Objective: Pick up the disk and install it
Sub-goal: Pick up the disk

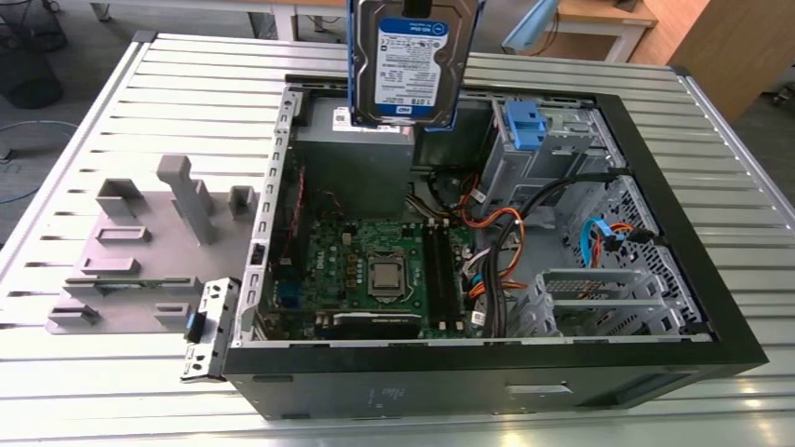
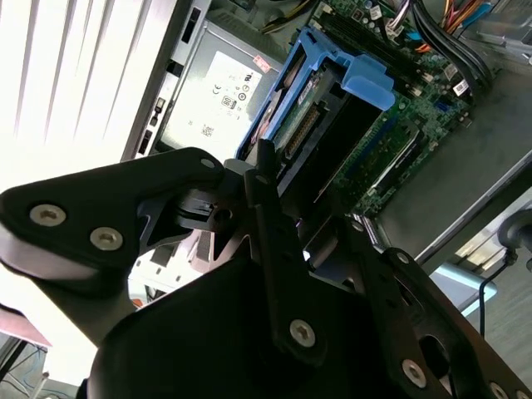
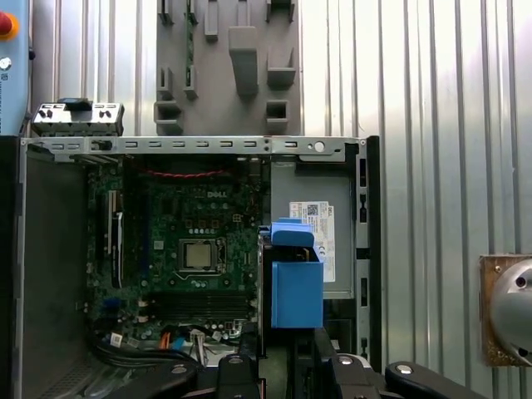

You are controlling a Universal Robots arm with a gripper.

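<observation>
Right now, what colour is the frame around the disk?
Blue. The frame on the disk shows best in the second wrist view.

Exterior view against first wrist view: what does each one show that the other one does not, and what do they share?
Exterior view: the disk hanging label-side out, and the grey cage with blue clip. First wrist view: the disk's blue rail end-on, and a red button. Both: motherboard, power supply box, grey fixture plate.

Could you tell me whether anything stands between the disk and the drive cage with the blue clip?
Nothing visible does. The disk hangs above the power supply, and the cage stands beside it, on the exterior view's right.
</observation>
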